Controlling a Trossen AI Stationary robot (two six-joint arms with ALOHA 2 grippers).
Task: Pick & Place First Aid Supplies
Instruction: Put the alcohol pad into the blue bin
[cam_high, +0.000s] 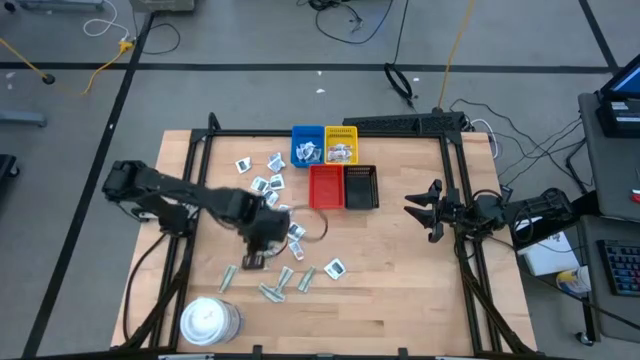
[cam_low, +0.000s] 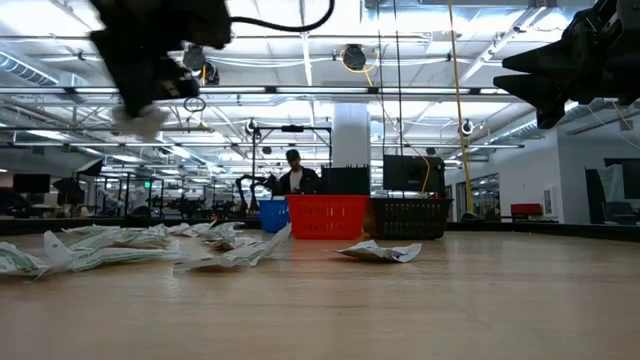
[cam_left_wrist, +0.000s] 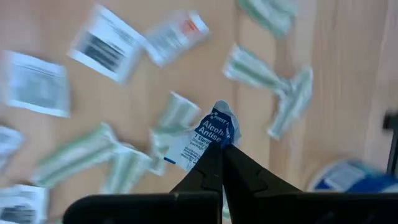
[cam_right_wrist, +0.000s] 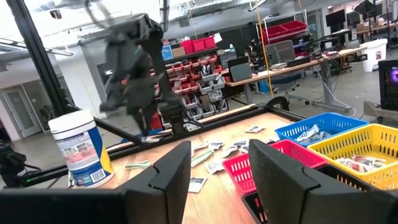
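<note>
My left gripper hangs above the near left part of the table, shut on one of the first aid supplies, a small white packet with blue print. Under it, more packets lie flat on the wood: white squares and pale green strips. Others are spread between the trays and the near edge. In the low view the left gripper shows high above the table. My right gripper waits open at the table's right edge, holding nothing. My left gripper pinches the white-and-blue packet by its lower end between its two fingertips. The fingers come from above, pointing steeply down. The packet sticks out past the fingertips and is lifted clear of the table and of the packets below.
Four small trays stand at the far middle: blue and yellow with packets in them, red and black in front of them. A round white tub stands at the near left edge. Bare wood lies on the right half.
</note>
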